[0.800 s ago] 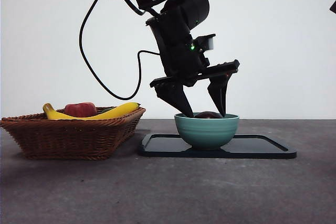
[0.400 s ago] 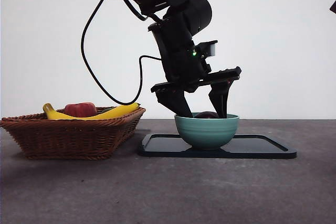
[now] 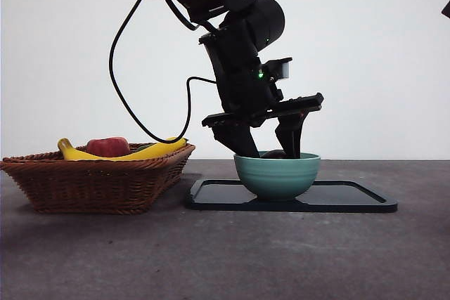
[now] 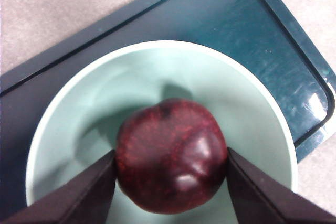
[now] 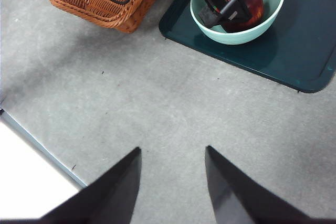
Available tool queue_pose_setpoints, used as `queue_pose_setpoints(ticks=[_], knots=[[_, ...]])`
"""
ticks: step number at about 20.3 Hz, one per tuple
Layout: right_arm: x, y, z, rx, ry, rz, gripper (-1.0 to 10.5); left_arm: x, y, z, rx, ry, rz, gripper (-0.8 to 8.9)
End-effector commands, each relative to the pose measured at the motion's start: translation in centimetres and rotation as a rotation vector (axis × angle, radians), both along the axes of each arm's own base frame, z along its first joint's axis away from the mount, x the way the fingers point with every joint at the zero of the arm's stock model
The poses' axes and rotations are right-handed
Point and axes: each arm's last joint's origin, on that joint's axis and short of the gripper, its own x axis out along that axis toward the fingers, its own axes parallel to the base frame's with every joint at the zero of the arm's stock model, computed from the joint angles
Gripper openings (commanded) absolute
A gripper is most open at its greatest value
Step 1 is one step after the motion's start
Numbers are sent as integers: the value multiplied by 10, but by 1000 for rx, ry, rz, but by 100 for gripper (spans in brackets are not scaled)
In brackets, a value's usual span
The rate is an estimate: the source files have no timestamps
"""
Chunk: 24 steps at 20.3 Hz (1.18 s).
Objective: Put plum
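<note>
The jaws of the left gripper (image 4: 170, 174) stood one on each side of the plum (image 4: 171, 156), their inner faces against its flanks, closed on the fruit. The plum sat low inside the bowl (image 4: 262, 114), near the middle, with its dark glossy top just showing above the rim in the front view (image 3: 275, 153). There the left gripper (image 3: 267, 151) reached down from above into the bowl (image 3: 277, 175), both jaw tips below the rim line. Whether the plum rested on the bowl's floor could not be told. The bowl, pale green, stood on the left part of a dark tray (image 3: 351, 200), which lay flat on the grey table (image 3: 225, 258). To the left of the tray, just beside it, stood a wicker basket (image 3: 98, 184) holding a banana (image 3: 151, 150) and a red apple (image 3: 107, 147). The right gripper (image 5: 172, 182) hung above bare table at the near side, well apart from the tray, its jaws spread with a clear gap between them and nothing held. From that wrist the bowl (image 5: 239, 35), tray (image 5: 294, 45) and basket (image 5: 100, 3) showed on the far side of the table, with the left arm over the bowl.
</note>
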Motion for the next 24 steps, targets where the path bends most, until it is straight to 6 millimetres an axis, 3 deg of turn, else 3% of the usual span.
queue_pose_setpoints(ticks=[1, 4, 7, 13, 20, 24], knots=[[1, 1, 1, 3, 2, 2, 194, 2, -8, -6, 5, -7, -20, 268], [1, 1, 1, 3, 2, 2, 194, 1, -5, 5, -13, -27, -16, 268], [1, 1, 1, 3, 2, 2, 194, 0, 0, 29, -51, -71, -9, 268], [1, 1, 1, 2, 0, 3, 194, -17, 26, 104, -146, -194, 2, 268], [1, 1, 1, 2, 0, 3, 194, -72, 92, 201, -139, -315, 73, 276], [1, 1, 1, 2, -1, 4, 194, -106, 133, 239, -109, -384, 171, 276]])
